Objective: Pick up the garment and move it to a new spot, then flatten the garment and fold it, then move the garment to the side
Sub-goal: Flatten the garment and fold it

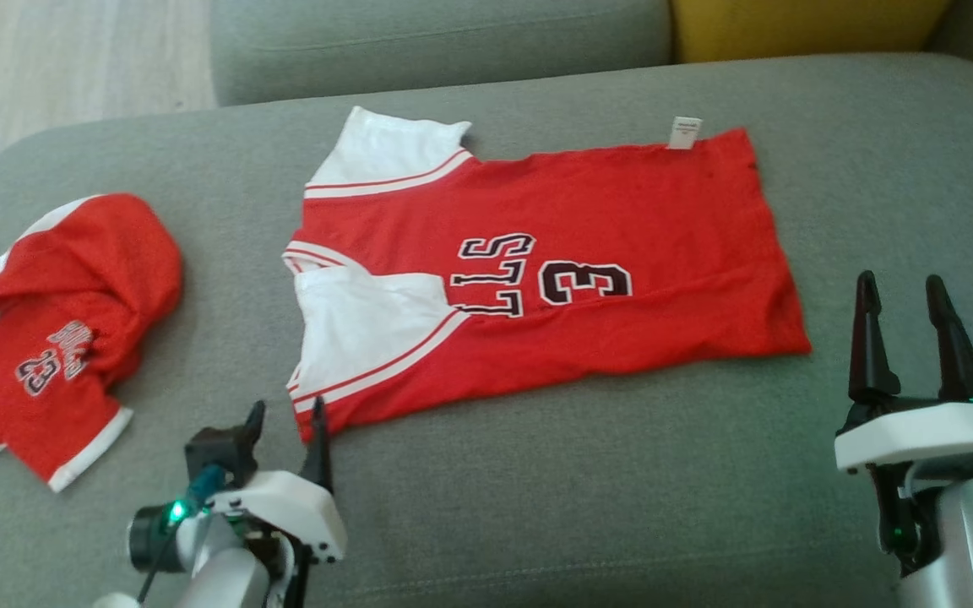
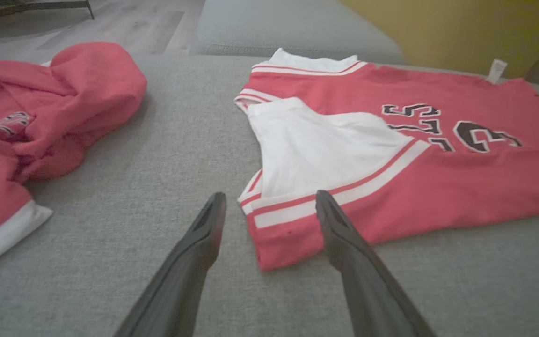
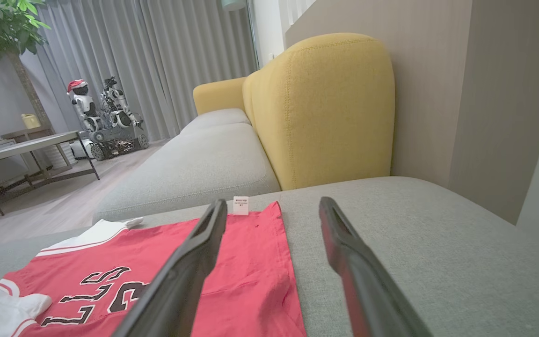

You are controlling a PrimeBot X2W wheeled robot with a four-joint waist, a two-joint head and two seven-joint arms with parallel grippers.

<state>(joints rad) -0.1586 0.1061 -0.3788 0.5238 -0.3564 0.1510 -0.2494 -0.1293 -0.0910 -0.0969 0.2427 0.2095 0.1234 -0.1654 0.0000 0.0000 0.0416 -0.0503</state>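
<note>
Soft even light, no glare. Faint shadow under jersey [image 2: 438, 187] edge. Head view sl. soft; wrist views bowed @ edges.

Head view looks down; wrist views sit low (sharing the jersey [image 1: 588, 211]).

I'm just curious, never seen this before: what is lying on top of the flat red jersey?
A white sleeve is folded onto the red jersey, hiding the start of its black lettering. A small white tag sticks out at the far edge.

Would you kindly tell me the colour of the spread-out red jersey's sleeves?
White sleeves, trimmed with red stripes; clearest in the left wrist view.
</note>
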